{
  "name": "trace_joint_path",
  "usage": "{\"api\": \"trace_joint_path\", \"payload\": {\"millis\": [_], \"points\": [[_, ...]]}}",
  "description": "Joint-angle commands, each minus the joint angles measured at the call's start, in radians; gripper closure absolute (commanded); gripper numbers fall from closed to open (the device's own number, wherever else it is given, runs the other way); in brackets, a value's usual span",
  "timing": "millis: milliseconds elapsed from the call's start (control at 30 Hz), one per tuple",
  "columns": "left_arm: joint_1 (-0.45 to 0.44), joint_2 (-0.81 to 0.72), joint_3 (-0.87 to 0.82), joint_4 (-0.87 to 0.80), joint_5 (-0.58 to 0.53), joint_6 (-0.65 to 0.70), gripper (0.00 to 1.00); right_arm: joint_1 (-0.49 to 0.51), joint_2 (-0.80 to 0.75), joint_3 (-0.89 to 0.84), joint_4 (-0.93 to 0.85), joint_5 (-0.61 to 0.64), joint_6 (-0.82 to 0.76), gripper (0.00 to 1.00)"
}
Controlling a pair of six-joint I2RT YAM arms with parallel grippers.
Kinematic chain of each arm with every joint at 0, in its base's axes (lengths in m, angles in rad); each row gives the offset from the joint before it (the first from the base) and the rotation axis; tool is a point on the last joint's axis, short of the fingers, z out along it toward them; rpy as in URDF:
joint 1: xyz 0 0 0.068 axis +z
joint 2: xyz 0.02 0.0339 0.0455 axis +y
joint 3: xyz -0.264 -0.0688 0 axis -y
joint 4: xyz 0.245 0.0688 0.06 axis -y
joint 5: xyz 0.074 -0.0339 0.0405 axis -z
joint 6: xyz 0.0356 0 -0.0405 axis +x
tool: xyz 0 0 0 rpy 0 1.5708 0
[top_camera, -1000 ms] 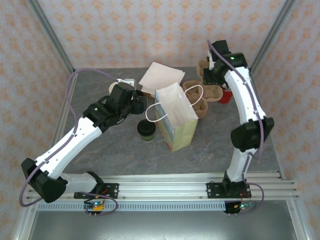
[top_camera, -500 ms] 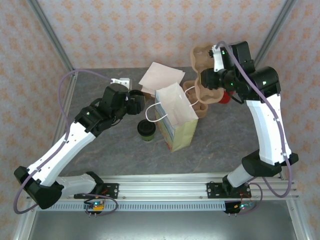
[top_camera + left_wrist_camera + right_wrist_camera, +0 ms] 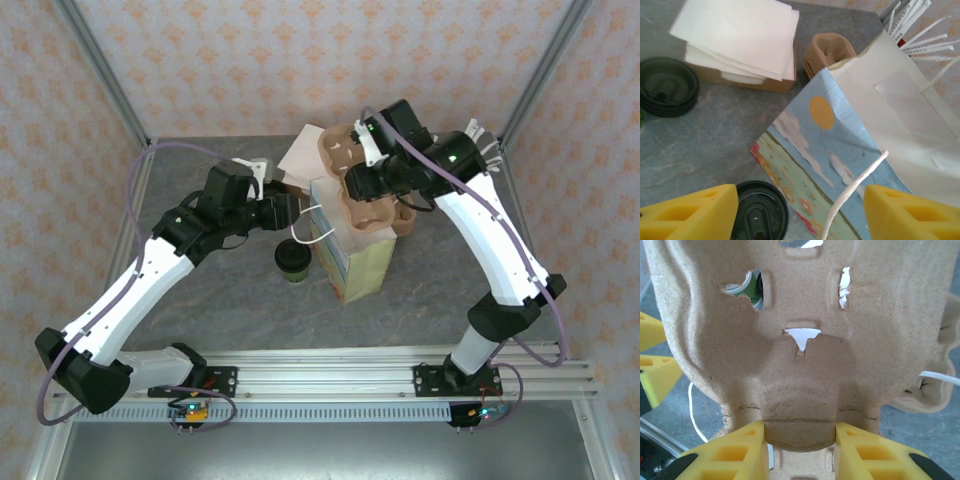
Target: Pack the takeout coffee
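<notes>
Takeout coffee (image 3: 291, 259) near outstretched left end effector (image 3: 287, 211)

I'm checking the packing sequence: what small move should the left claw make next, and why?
Probably close the left claw on the string handle, which lies between its open jaws. The right claw holds the cup carrier above the paper bag, so steadying the bag first seems sensible.

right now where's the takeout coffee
In the top external view the takeout coffee stands on the table just left of the paper bag; the left wrist view shows its black lid at the bottom edge.
</notes>
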Motion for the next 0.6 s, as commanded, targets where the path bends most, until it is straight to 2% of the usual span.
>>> {"api": "trace_joint_path", "payload": {"millis": [0, 367, 567], "points": [[0.002, 0.032, -0.023, 0.034, 0.117, -0.006, 0.38, 0.009, -0.003, -0.030, 0.049, 0.001, 0.034, 0.66], [0.002, 0.021, -0.082, 0.088, 0.190, 0.006, 0.43, 0.009, 0.016, -0.085, 0.064, 0.014, 0.047, 0.67], [0.002, 0.007, -0.085, 0.170, 0.215, -0.066, 0.34, 0.009, 0.020, -0.092, 0.055, 0.047, 0.043, 0.68]]}}
